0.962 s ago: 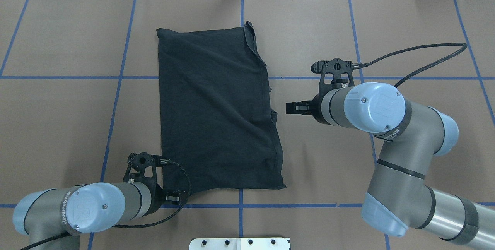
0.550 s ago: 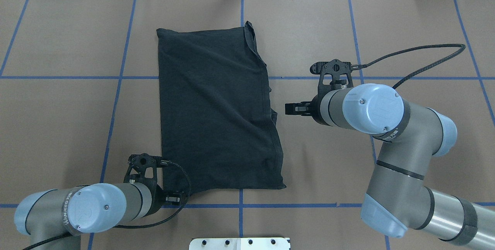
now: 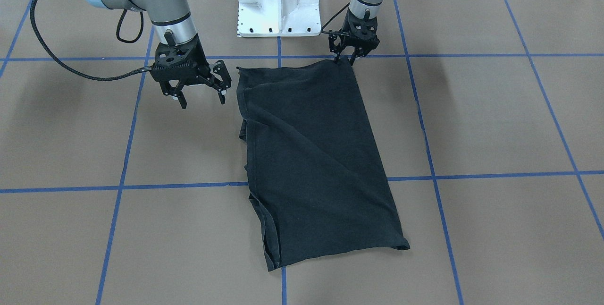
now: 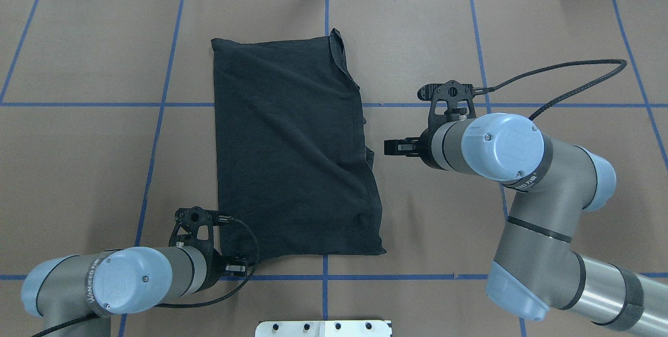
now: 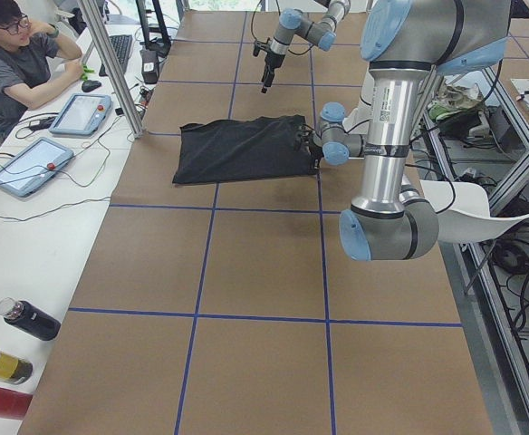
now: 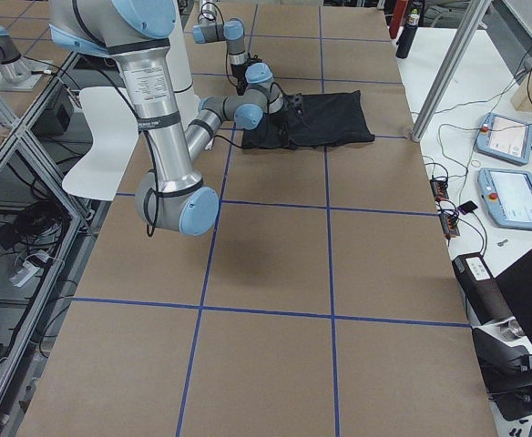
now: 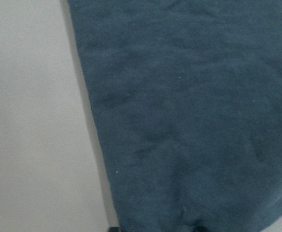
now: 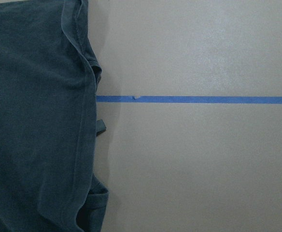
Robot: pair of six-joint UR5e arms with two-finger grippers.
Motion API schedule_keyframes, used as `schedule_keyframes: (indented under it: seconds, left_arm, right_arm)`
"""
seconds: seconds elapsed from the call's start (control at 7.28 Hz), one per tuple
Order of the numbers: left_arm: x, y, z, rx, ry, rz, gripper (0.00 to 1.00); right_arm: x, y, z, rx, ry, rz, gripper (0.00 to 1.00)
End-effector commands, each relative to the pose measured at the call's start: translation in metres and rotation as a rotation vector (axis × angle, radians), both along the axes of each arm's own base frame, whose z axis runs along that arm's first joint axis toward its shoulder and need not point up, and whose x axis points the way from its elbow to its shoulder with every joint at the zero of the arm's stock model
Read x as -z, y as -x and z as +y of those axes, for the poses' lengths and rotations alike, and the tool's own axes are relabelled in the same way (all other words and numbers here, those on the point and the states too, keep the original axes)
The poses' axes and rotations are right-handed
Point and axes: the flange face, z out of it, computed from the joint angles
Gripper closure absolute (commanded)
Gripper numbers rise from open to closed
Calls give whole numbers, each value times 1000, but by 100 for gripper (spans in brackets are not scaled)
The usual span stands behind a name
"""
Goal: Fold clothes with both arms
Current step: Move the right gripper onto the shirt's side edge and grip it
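The clothes are one black T-shirt [image 4: 292,154] folded into a long strip on the brown table, its print hidden. My left gripper [image 4: 235,266] stands at the shirt's near-left corner. In the front-facing view the left gripper [image 3: 346,62] has its fingertips down on that corner, a narrow gap between them. The left wrist view is filled with cloth [image 7: 189,121], with two dark fingertips just showing at the bottom edge, apart. My right gripper [image 3: 202,102] hangs wide open and empty, a short way off the T-shirt's [image 3: 311,154] right edge.
The white mounting block [image 3: 278,7] sits at the robot's side of the table. Blue tape lines [image 4: 417,105] cross the brown cover. A person [image 5: 15,54] sits at a side desk with tablets [image 5: 24,168]; bottles [image 5: 24,319] stand near the other end.
The left arm's elbow has crept slightly to the right and the right arm a little to the left. The shirt lies as before.
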Motion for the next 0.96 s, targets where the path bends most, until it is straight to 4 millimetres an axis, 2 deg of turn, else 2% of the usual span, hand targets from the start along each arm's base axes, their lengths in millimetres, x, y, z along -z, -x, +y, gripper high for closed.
schedule_keyframes:
  seconds: [0.0,0.14,0.41,0.69,0.82]
  left_arm:
    - [1,1,-1,2,1,2,95]
    - [1,1,-1,3,-1,2,100]
    - [3,6,-6,12,-2,7,100]
    - [4,5,-6,12,-2,10,100]
    - [5,5,-6,12,-2,11,100]
  right_arm:
    - [0,1,0,2,-1,2,0]
    - [-1,2,1,4,0,3,0]
    - [2,14,11,-5,-10,3,0]
    - [1,47,34,-75,53,-23,0]
    - [9,68,31,-111,71,-35,1]
